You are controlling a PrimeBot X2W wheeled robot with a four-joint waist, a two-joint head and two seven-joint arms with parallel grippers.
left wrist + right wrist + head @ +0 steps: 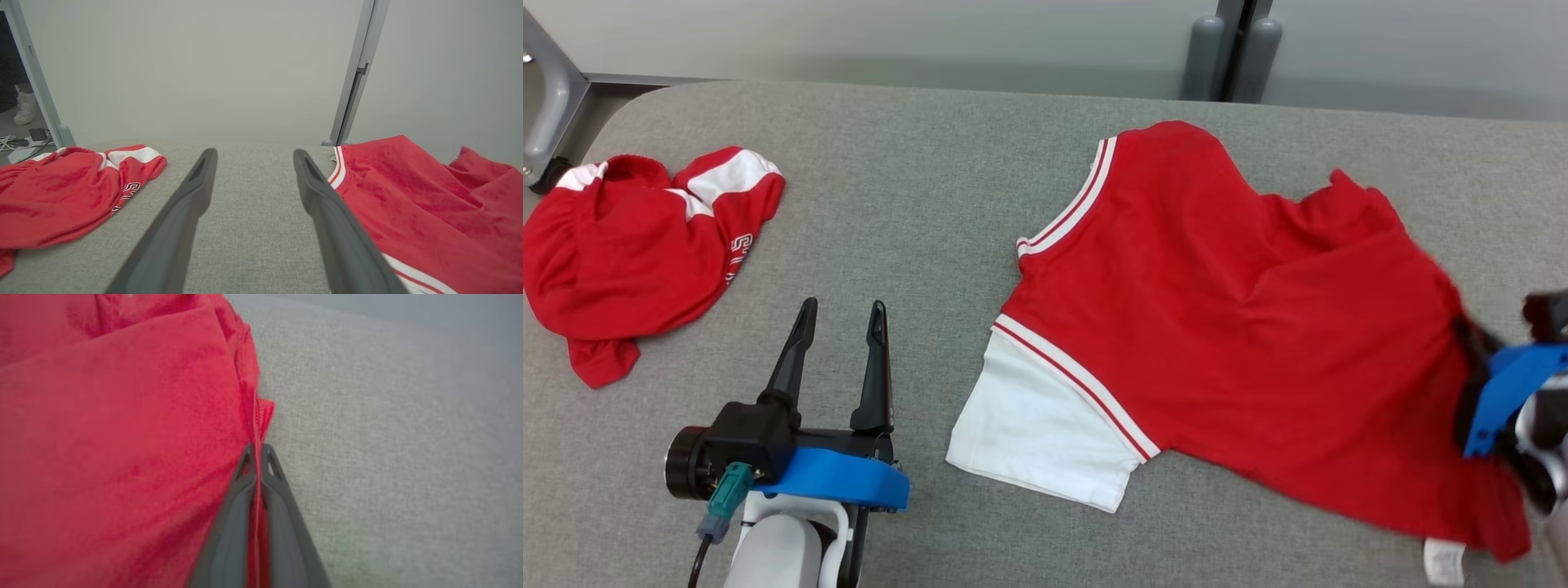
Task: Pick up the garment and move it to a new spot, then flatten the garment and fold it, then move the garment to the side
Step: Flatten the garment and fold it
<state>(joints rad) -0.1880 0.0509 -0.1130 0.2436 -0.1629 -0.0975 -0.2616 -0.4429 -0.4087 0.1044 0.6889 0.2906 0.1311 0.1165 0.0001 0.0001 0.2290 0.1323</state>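
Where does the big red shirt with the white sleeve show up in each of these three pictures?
Head view: the shirt lies spread across the centre and right.
Left wrist view: the shirt lies at the right.
Right wrist view: the shirt covers the left half, with its edge pinched in the right gripper.
Shared landmark: the grey table under it.

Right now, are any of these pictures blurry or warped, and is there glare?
Head view: even soft light, no glare; the right gripper at the edge is motion-smeared. Left wrist view: sharp, though the wide lens tilts the post. Right wrist view: hazy all over, shirt weave lost.
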